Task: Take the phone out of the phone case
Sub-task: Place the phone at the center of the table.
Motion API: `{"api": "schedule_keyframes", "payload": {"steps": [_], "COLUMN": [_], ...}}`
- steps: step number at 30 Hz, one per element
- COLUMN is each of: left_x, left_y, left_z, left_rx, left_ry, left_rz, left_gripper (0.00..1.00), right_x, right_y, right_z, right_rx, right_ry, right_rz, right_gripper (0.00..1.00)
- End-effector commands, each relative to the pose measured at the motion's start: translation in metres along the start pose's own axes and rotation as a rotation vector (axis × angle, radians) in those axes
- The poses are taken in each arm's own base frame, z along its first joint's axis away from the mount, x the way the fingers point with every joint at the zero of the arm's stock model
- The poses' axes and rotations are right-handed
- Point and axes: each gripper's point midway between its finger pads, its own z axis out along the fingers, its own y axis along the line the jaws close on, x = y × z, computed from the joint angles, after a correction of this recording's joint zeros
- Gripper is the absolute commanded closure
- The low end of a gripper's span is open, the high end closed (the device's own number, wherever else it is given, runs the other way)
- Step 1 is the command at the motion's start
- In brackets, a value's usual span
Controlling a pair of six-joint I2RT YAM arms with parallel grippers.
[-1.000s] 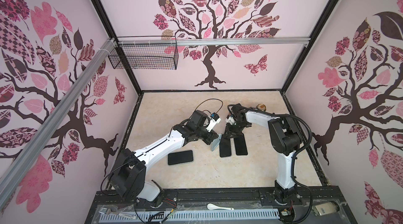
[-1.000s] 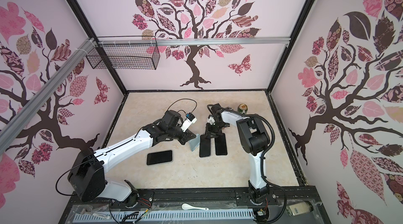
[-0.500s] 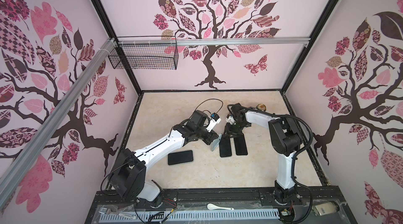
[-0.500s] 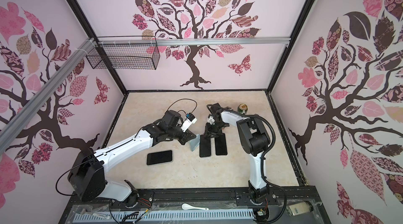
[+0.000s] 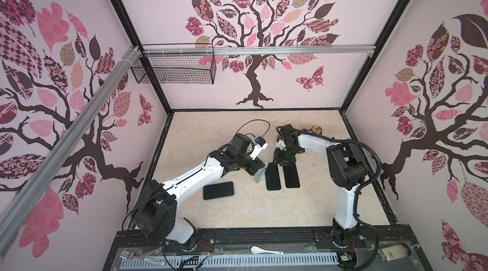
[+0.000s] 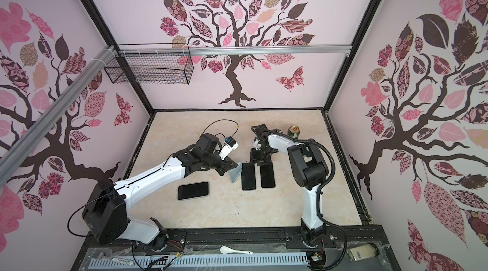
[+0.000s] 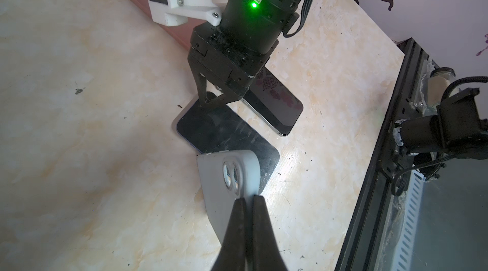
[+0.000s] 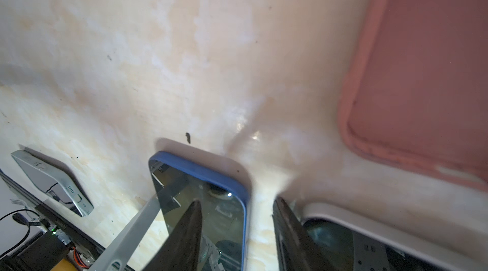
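A dark phone (image 5: 272, 180) (image 6: 248, 180) with a blue rim (image 8: 206, 174) lies flat, screen up, mid-table. The grey phone case (image 7: 224, 177) (image 5: 260, 176) is off it, standing tilted on edge beside the phone's near corner. My left gripper (image 7: 249, 198) (image 5: 261, 168) is shut on the case's edge next to the camera cutout. My right gripper (image 8: 237, 201) (image 5: 282, 161) is open at the phone's far end. One of its fingers (image 8: 190, 230) hangs over the screen. The other finger (image 8: 287, 230) sits between this phone and its neighbour.
A second phone (image 5: 291, 177) (image 7: 274, 103) lies parallel just right of the first. A third phone (image 5: 218, 190) lies toward the left front. A pink case (image 8: 422, 71) sits under the right wrist. A can (image 5: 316, 129) stands behind the right arm, and a white spoon (image 5: 264, 250) is on the front rail.
The right gripper's jaws have spread a little wider over the phone's far end. The left gripper and the grey case have hardly moved.
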Motion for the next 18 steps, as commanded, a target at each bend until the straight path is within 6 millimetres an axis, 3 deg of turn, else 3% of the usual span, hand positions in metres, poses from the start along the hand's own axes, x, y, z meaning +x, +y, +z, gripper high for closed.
{"api": "schedule_keyframes", "payload": {"steps": [1,6,10,16,18], "left_x": [-0.011,-0.037,-0.042,-0.036,-0.034], "left_y": [-0.006,-0.011,-0.01,-0.016,-0.024], "left_z": [-0.015,-0.058,-0.094,-0.138,-0.148], "left_rx": [-0.003,-0.053,-0.064,0.074,0.158], "left_ry": [-0.033,-0.122,-0.177,-0.243,-0.254], "left_rz": [0.01,0.044,0.032,-0.016,-0.028], "left_gripper": [1.0,1.0,1.0,1.0,1.0], "right_x": [0.0,-0.013,-0.013,0.001,0.018], "right_y": [0.002,0.034,0.053,0.087,0.108], "right_z": [-0.026,-0.081,-0.122,-0.187,-0.205], "right_rx": [0.026,-0.064,-0.139,-0.271,-0.336], "right_ry": [-0.046,-0.218,-0.37,-0.662,-0.776], "right_rz": [-0.002,-0.068,-0.122,-0.304,-0.473], "right_gripper": [0.53,0.53,0.51,0.4,0.33]}}
